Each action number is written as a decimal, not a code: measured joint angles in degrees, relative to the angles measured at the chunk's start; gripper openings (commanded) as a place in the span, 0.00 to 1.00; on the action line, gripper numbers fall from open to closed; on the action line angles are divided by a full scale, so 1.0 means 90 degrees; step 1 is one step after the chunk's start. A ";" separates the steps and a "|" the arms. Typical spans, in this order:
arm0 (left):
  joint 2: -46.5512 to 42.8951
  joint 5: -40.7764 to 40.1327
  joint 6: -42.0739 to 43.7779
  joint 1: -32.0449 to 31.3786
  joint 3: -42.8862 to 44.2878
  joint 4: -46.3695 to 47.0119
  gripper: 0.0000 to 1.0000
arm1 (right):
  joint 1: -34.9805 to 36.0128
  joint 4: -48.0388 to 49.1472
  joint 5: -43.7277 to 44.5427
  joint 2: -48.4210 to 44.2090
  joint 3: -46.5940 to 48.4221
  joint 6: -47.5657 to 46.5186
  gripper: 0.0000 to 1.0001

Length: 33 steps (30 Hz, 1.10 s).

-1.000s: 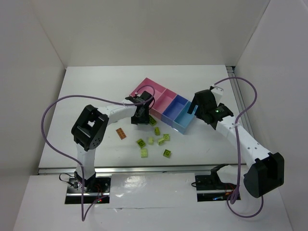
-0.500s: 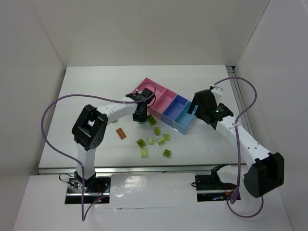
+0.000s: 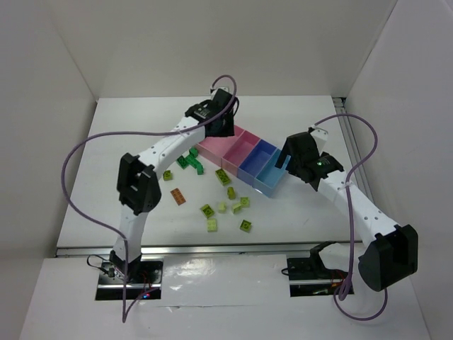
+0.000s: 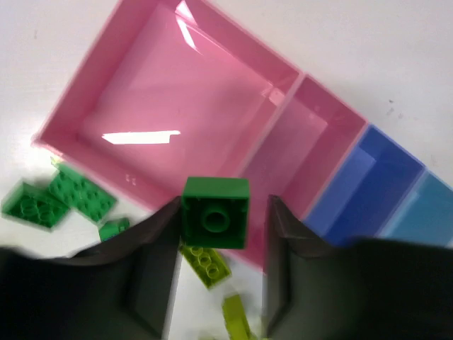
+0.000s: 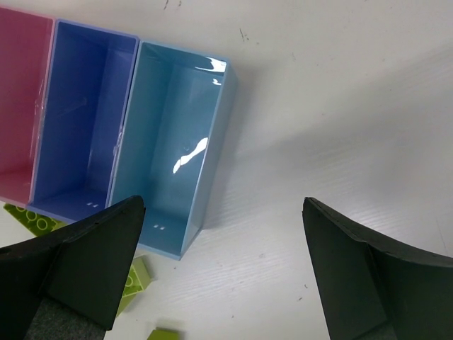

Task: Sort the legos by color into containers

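Green lego (image 4: 215, 212) within open left end effector (image 4: 222, 209)

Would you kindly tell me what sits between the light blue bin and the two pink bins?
The darker blue bin stands there, joined side by side with both, as the right wrist view shows clearly.

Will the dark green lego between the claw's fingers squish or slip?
Probably no squishing: the dark green lego has crisp square edges, so looks stiff. It may slip; a gap shows beside one finger of the left claw.
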 measured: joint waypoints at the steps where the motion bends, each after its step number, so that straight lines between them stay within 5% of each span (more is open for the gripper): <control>1: 0.0338 -0.0010 0.0029 0.0032 0.0430 -0.0085 0.74 | -0.0005 -0.0007 -0.0010 0.0000 0.0002 0.0000 1.00; 3: 0.0998 -0.0049 0.0044 0.0117 0.1214 -0.0260 0.83 | -0.0007 -0.0022 -0.0015 -0.0015 0.0002 0.0000 1.00; 5: 0.1285 -0.0104 0.0022 0.0194 0.1377 -0.0393 0.80 | -0.0010 -0.0053 -0.0017 -0.0070 0.0002 0.0000 1.00; 19: -0.1234 -0.0321 -0.0447 0.0359 -0.2713 -0.0425 0.74 | -0.0075 0.0007 -0.0291 -0.0175 -0.0287 0.0073 1.00; 26: -0.0947 -0.0024 -0.0522 0.0549 -0.3070 0.0051 0.69 | -0.0075 0.0017 -0.0398 -0.0068 -0.0287 0.0087 1.00; 33: -0.0306 0.0100 -0.0532 0.0561 -0.2905 0.0253 0.55 | -0.0075 0.0029 -0.0393 -0.0073 -0.0318 0.0097 1.00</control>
